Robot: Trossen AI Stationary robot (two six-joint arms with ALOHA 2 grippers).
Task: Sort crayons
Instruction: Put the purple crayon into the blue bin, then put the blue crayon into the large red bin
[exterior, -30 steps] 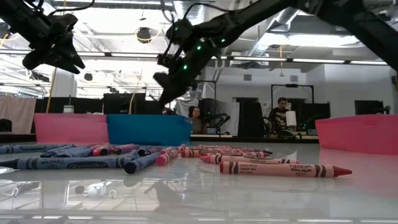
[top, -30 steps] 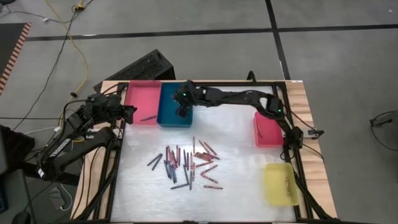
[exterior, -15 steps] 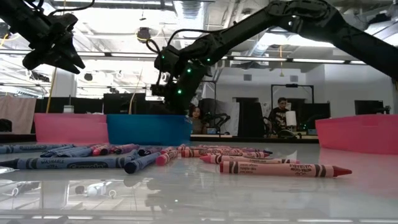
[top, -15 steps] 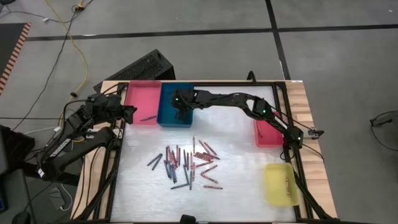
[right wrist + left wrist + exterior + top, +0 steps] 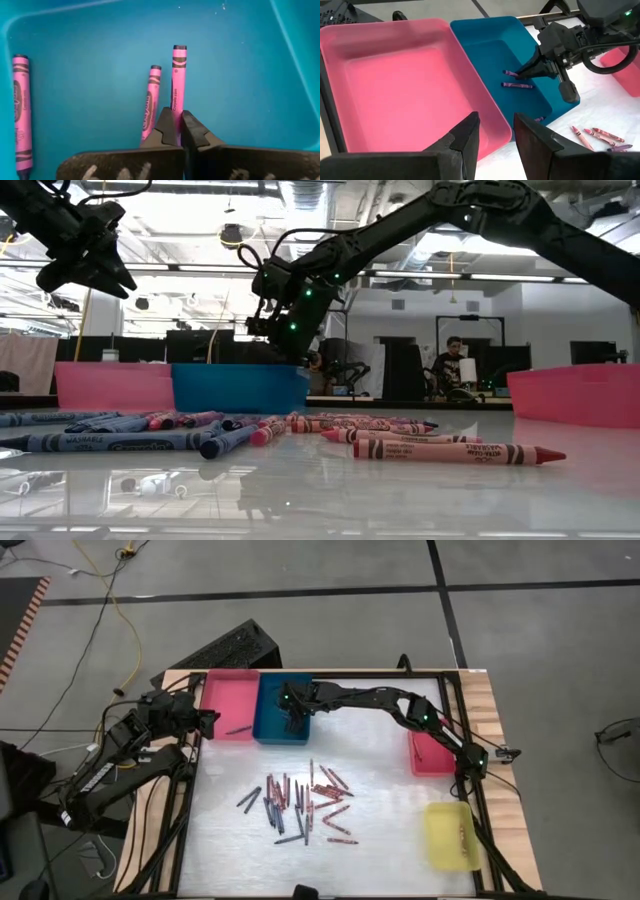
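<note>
Right gripper (image 5: pixel 178 131) reaches low into the teal-blue plastic tray (image 5: pixel 268 730) at the table's far edge, its two dark fingers pinched together on the end of a pink wax crayon (image 5: pixel 176 82) that points away toward the tray floor; the left gripper (image 5: pixel 495 137) waits above the near rim of the pink plastic tray (image 5: pixel 395 95) beside it, its fingers partly apart with nothing between them; by my reading the sorting is at an early stage, since most of the thin paper-wrapped crayons (image 5: pixel 305 805), red, pink, grey-blue and dark, lie in a loose heap on the pale tabletop (image 5: pixel 230 850), well apart from every tray; two other pink crayons (image 5: pixel 21 112) already rest on the teal tray's floor, one just beside the held one, so this looks like a drop about to be made rather than a pick; the pink tray holds one dark stick as far as the high view shows; the red plastic tray (image 5: pixel 418 765) at the right edge shows one stick, and the yellow plastic tray (image 5: pixel 440 845) nearer the front shows one as well; nearly the whole heap remains to be sorted.
</note>
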